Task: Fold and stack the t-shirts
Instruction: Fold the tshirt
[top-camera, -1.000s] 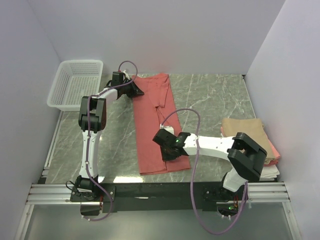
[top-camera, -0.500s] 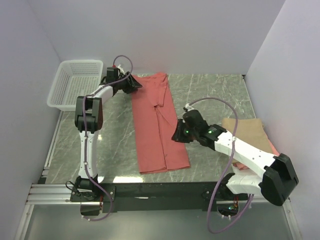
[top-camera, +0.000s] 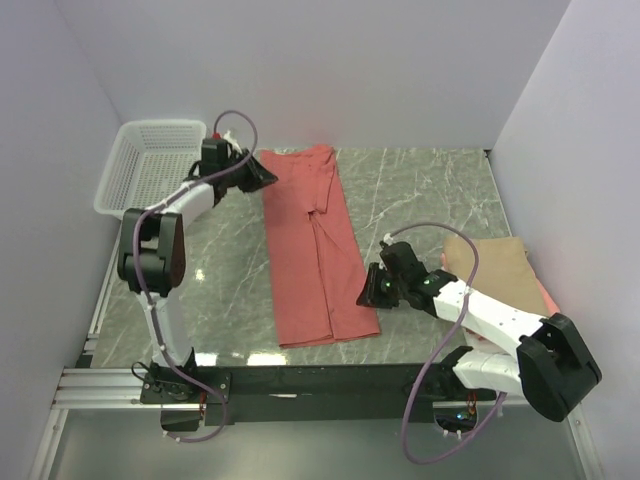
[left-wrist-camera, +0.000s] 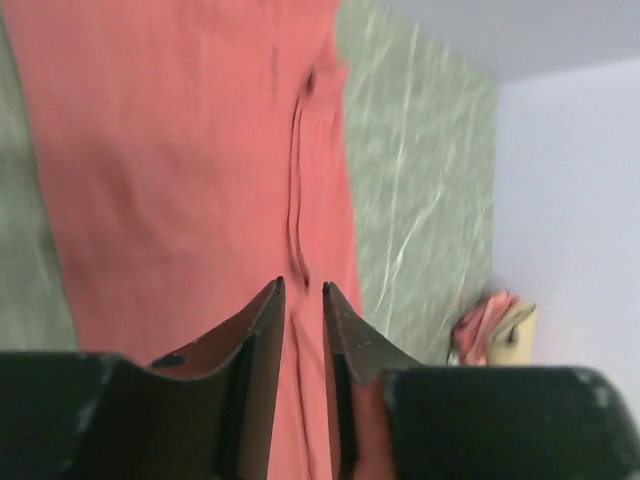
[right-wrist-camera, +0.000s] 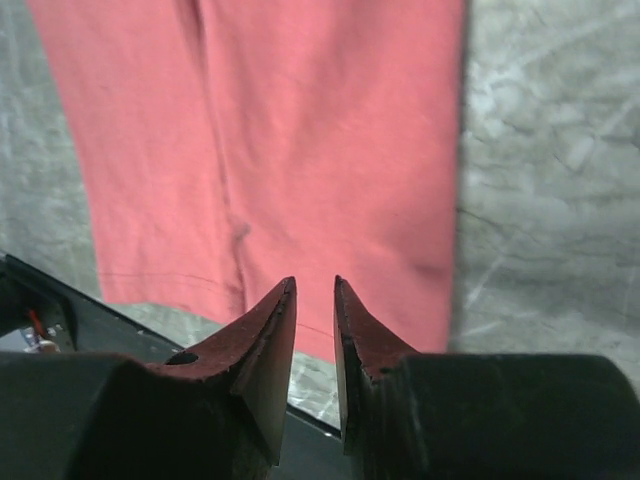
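Note:
A large salmon-red t-shirt (top-camera: 310, 250) lies folded lengthwise into a long strip down the middle of the marble table (top-camera: 420, 190). My left gripper (top-camera: 255, 172) hovers at its far left corner; in the left wrist view the jaws (left-wrist-camera: 300, 287) stand slightly apart over the red cloth (left-wrist-camera: 180, 150), holding nothing. My right gripper (top-camera: 372, 290) sits just off the shirt's near right edge, its jaws (right-wrist-camera: 314, 282) a little apart and empty above the hem (right-wrist-camera: 300, 120). A stack of folded t-shirts, tan (top-camera: 490, 265) over pink (top-camera: 545, 300) and white (top-camera: 535, 347), rests at the right.
A white mesh basket (top-camera: 150, 160) stands at the far left corner. The black mounting rail (top-camera: 300, 380) runs along the near edge, close under the shirt's hem. Grey walls close in on the left, back and right.
The right gripper has come off the shirt's lower middle and moved right, to beside its near right edge. The left gripper has risen above the far corner, its jaws now apart.

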